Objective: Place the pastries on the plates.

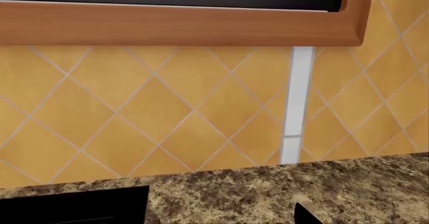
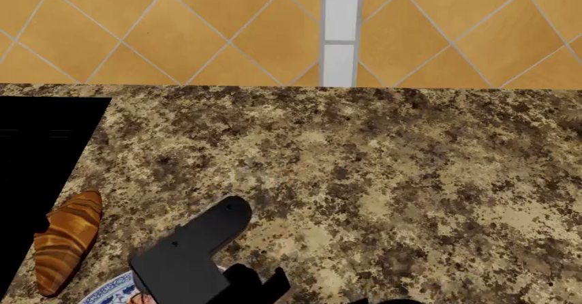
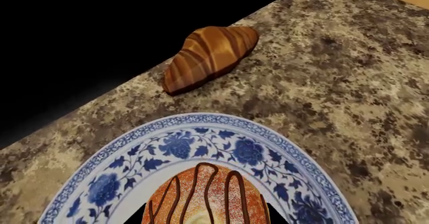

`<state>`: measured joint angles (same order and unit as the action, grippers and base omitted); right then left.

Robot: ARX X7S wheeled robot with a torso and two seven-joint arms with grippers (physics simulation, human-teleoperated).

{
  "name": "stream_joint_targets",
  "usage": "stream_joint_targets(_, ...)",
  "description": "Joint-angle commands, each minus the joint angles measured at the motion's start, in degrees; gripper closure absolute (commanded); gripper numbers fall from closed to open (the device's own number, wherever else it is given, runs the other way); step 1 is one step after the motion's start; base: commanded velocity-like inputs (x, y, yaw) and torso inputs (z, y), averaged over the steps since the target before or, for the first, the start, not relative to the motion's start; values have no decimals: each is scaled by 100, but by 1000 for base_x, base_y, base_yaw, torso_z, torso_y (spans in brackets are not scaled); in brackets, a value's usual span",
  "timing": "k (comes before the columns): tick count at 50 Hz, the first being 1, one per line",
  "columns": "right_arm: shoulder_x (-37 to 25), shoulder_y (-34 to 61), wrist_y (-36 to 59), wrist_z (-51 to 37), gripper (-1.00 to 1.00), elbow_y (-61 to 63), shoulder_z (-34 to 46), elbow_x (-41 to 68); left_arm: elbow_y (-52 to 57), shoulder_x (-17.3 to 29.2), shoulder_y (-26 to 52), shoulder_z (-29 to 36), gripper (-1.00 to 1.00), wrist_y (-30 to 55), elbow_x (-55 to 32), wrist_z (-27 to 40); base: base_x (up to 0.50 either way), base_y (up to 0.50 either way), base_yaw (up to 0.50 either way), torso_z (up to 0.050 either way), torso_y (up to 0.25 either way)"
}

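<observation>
Rt wrist: squiggle-striped cake (image 3: 204, 196) on plate (image 3: 221, 138).

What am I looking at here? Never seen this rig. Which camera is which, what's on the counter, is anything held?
Simulator renders from a two-armed wheeled robot. The head camera looks down on a granite counter: a croissant lies at the left by a black surface, with a dark arm partly over the blue-rimmed plate. The right wrist camera shows the small cake over that plate, the croissant beyond, off the plate. The left wrist camera sees mostly tiled wall. Neither grip can be judged.
</observation>
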<state>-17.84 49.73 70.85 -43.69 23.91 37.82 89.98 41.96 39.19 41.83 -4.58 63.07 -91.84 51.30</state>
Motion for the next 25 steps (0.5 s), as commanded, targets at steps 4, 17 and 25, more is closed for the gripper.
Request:
stream_joint_targets(4, 121, -145, -127, 556, 100, -116, 42, -442, -72, -93, -13, -105, -100, -141, 117, -99, 0, 0, 0, 0, 0)
stream_joint_targets(17, 93, -217, -205, 600, 100, -198, 138, -546, -15, -54, -60, -99, -100, -196, 14, 4, 0, 0, 0, 0, 0)
stream_joint_targets(25, 78, -216, -244, 595, -100, -209, 165, -564, -31, -21, -69, -100, -100, -223, 6, -26, 0, 0, 0, 0, 0)
